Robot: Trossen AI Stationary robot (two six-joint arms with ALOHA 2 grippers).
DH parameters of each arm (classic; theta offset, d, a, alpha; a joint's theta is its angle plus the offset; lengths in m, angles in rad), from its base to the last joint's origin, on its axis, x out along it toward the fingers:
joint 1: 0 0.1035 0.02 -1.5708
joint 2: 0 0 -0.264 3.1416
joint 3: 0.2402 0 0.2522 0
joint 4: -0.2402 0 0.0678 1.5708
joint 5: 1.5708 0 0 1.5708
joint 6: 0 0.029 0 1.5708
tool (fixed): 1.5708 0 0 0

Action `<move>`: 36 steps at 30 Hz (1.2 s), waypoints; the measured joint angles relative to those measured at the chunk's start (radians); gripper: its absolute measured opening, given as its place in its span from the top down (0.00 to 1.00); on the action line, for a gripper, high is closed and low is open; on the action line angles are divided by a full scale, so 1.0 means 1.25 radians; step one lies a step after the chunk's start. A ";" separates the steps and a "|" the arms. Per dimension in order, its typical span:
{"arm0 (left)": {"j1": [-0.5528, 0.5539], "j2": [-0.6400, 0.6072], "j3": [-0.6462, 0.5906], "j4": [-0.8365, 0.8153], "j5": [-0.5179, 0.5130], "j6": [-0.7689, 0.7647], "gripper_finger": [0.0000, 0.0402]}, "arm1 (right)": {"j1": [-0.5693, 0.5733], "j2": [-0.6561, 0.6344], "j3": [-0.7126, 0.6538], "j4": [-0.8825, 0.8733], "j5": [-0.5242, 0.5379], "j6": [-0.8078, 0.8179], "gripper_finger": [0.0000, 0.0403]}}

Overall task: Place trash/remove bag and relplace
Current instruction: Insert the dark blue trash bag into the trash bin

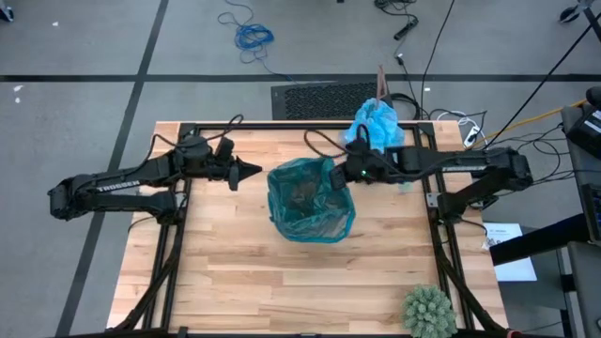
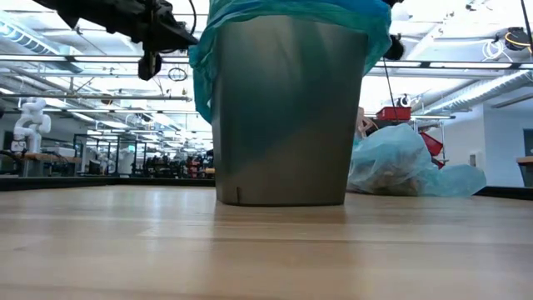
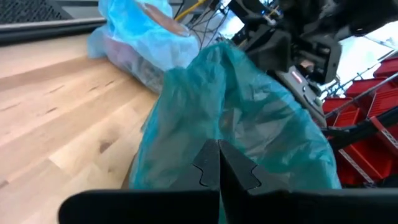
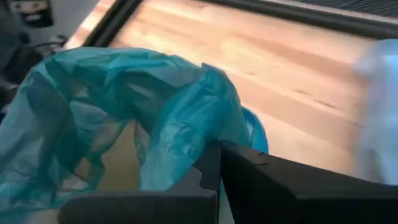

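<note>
Bin: a small grey plastic bin stands upright near the middle of the pale wooden slatted bench, lined with a darker teal-green plastic bag folded over its rim.
Trash: brownish scraps show faintly inside the lined bin from above; which pieces they are is too blurred to tell.
Bag: the thin, crinkly, pale sky-blue plastic liner lies bunched and filled on the bench's far edge, behind the bin and towards the right arm's side.
Left pincer: fingers pressed together on nothing, hanging just beside the bin's rim, apart from it.
Right pincer: fingers together at the teal bag's rim; whether plastic is pinched between them I cannot tell.
Bench: a black frame runs round it; a spiky green ball sits at the near right corner.
Room: grey floor with dark lines, a coiled blue cable, a black grille mat behind the bench; the level view looks into a wide hall with ceiling beams.
Hidden: the level view cuts off the bin's top and shows nothing of what is inside.
View differences: only the overhead view shows the ball; the right wrist view also shows the bin's inside; the left wrist view shows red bins behind the right arm.
</note>
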 joint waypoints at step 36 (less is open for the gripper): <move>0.000 -0.171 -0.001 -0.070 -0.045 0.064 1.00 | 0.016 0.020 -0.001 0.062 -0.172 -0.113 1.00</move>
